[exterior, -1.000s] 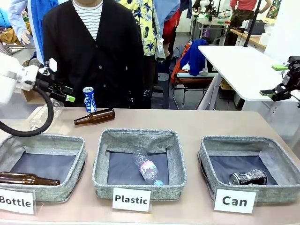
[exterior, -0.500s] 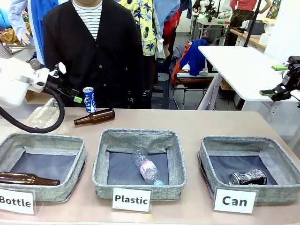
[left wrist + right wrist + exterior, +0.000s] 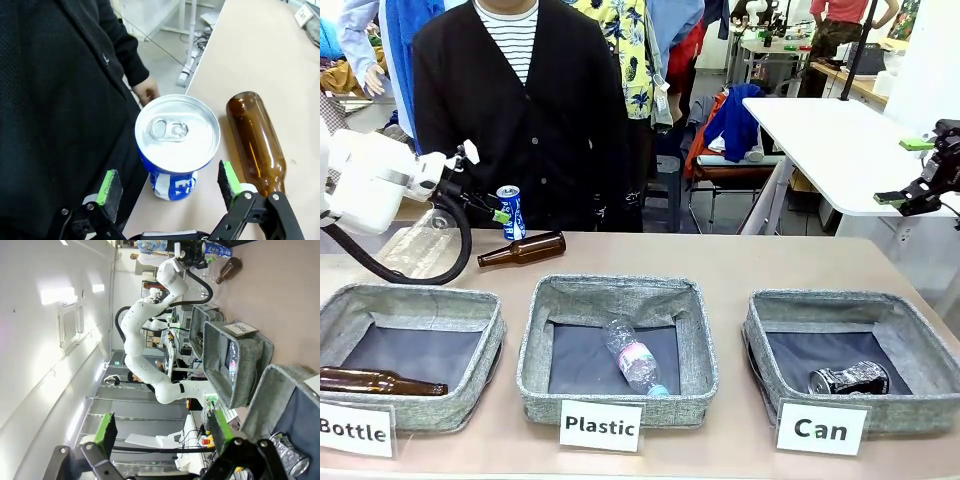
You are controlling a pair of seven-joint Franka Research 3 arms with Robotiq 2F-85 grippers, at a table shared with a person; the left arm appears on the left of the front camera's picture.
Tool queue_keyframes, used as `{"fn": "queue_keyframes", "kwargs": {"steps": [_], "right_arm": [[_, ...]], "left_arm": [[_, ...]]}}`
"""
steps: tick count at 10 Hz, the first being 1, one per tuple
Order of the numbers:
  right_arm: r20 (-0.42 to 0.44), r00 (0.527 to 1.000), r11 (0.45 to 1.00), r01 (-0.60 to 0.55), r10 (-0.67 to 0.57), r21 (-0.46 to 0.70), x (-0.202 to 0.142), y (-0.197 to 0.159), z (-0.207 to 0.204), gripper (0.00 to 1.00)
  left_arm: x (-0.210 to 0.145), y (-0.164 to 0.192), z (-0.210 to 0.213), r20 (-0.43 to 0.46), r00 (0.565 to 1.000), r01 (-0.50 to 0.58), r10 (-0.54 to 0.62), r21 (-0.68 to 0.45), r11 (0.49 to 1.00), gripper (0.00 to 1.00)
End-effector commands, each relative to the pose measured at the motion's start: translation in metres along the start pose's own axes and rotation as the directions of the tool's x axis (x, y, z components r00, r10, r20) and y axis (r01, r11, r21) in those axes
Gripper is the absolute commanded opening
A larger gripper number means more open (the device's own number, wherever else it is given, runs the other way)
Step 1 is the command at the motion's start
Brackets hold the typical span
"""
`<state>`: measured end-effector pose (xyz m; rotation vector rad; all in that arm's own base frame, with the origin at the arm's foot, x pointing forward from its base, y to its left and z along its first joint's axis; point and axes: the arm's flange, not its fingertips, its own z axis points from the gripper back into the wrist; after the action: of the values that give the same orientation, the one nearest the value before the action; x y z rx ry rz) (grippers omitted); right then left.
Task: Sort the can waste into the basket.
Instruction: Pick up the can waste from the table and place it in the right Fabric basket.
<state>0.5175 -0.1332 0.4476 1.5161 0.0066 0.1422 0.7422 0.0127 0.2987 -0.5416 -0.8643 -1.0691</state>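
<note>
A slim blue-and-white can (image 3: 510,211) stands upright at the table's far left edge, in front of the person. My left gripper (image 3: 497,212) is open right beside it. In the left wrist view the can (image 3: 176,145) sits between the green pads (image 3: 109,186), which stand apart from its sides, the gripper (image 3: 169,184) level with its upper part. A crushed silvery can (image 3: 850,378) lies in the grey basket (image 3: 840,300) behind the "Can" card (image 3: 820,428). My right gripper (image 3: 917,187) hangs open and empty at the far right, above the table's edge; the right wrist view shows it (image 3: 161,432) over the basket (image 3: 280,385).
A brown glass bottle (image 3: 523,249) lies just in front of the blue can. A clear plastic bottle (image 3: 415,245) lies under my left arm. The "Plastic" basket (image 3: 618,290) holds a clear bottle; the "Bottle" basket (image 3: 415,297) holds a brown one. The person's hand (image 3: 145,91) hangs behind the can.
My left gripper has moved right toward the blue can and now has its open fingers on either side of it. The right arm has stayed still.
</note>
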Motion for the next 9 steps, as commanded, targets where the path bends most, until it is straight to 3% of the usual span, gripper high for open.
{"fn": "queue_keyframes", "kwargs": {"steps": [1, 4, 5, 6, 7, 9], "right_arm": [[-0.012, 1.000, 1.000, -0.023, 0.023, -0.003, 0.000, 0.001, 0.001, 1.00], [-0.012, 1.000, 1.000, -0.023, 0.023, -0.003, 0.000, 0.001, 0.001, 1.00], [-0.012, 1.000, 1.000, -0.023, 0.023, -0.003, 0.000, 0.001, 0.001, 1.00], [-0.012, 1.000, 1.000, -0.023, 0.023, -0.003, 0.000, 0.001, 0.001, 1.00], [-0.012, 1.000, 1.000, -0.023, 0.023, -0.003, 0.000, 0.001, 0.001, 1.00], [-0.012, 1.000, 1.000, -0.023, 0.023, -0.003, 0.000, 0.001, 0.001, 1.00]], "left_arm": [[0.003, 0.011, -0.004, 0.012, 1.000, -0.010, 0.010, 0.007, 1.000, 1.00], [0.004, 0.012, -0.009, 0.043, 0.999, 0.002, -0.001, -0.022, 1.000, 1.00], [0.006, 0.010, -0.009, 0.065, 0.998, 0.017, -0.016, -0.016, 1.000, 0.43], [0.008, 0.008, -0.009, 0.087, 0.996, 0.035, -0.033, -0.029, 0.999, 0.40], [0.010, 0.005, -0.009, 0.093, 0.995, 0.051, -0.047, -0.043, 0.998, 0.00], [0.013, 0.000, -0.003, 0.121, 0.992, 0.056, -0.047, -0.075, 0.996, 0.00]]}}
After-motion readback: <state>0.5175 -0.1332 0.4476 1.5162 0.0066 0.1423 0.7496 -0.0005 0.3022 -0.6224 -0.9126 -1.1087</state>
